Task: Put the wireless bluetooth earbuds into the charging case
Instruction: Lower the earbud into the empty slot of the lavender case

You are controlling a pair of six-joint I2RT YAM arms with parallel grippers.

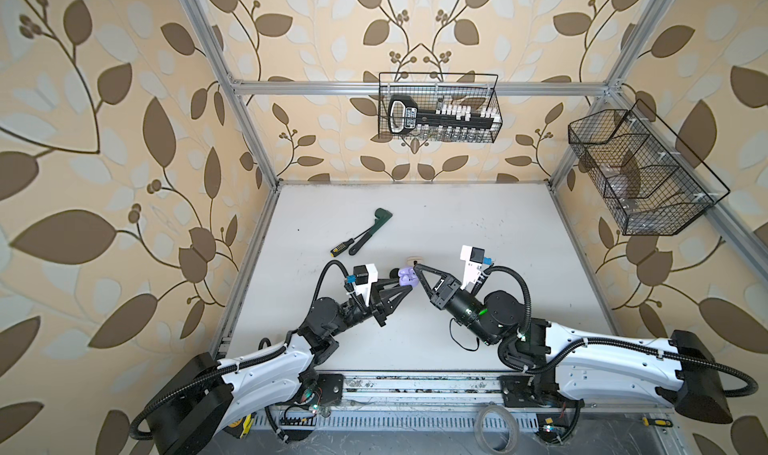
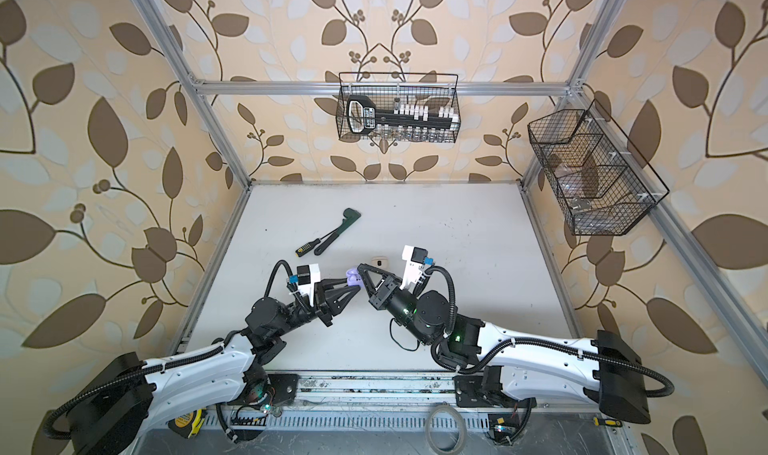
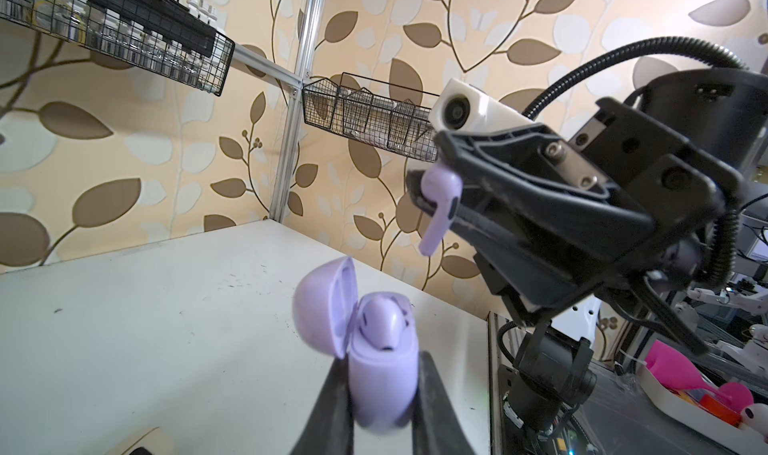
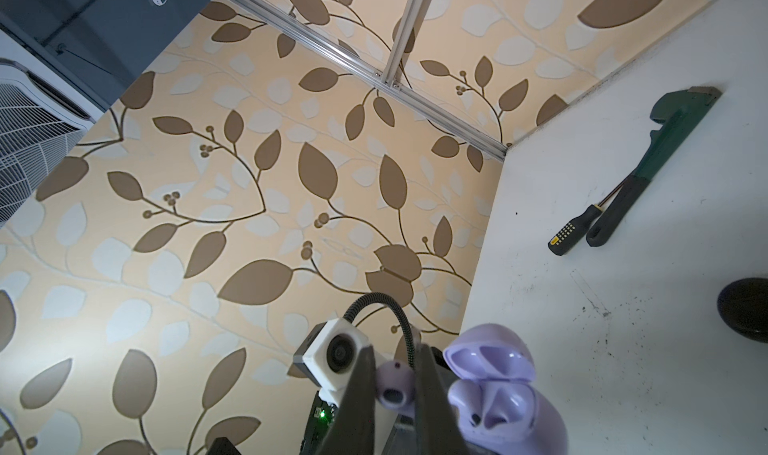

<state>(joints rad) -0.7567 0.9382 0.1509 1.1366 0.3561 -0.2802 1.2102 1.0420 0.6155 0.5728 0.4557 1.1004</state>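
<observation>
While left gripper [image 3: 380, 359] clamps the lavender case [image 3: 382, 394], right gripper [image 4: 395, 361] pinches an earbud [image 3: 438, 207] just beside it. Advised: lower stem-first, squarely.

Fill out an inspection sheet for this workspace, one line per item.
Surface: white table, scuffed, dark specks.
Job's things: lavender case with its lid open and one lavender earbud seated; second earbud held clear of it; cream case on the table.
Clutter: green wrench, screwdriver.
Grippers: left gripper shut on lavender case; right gripper shut on second earbud.
Cables: thin black cable loops under the right arm.
Surroundings: back wire basket, side wire basket, leaf wallpaper.
</observation>
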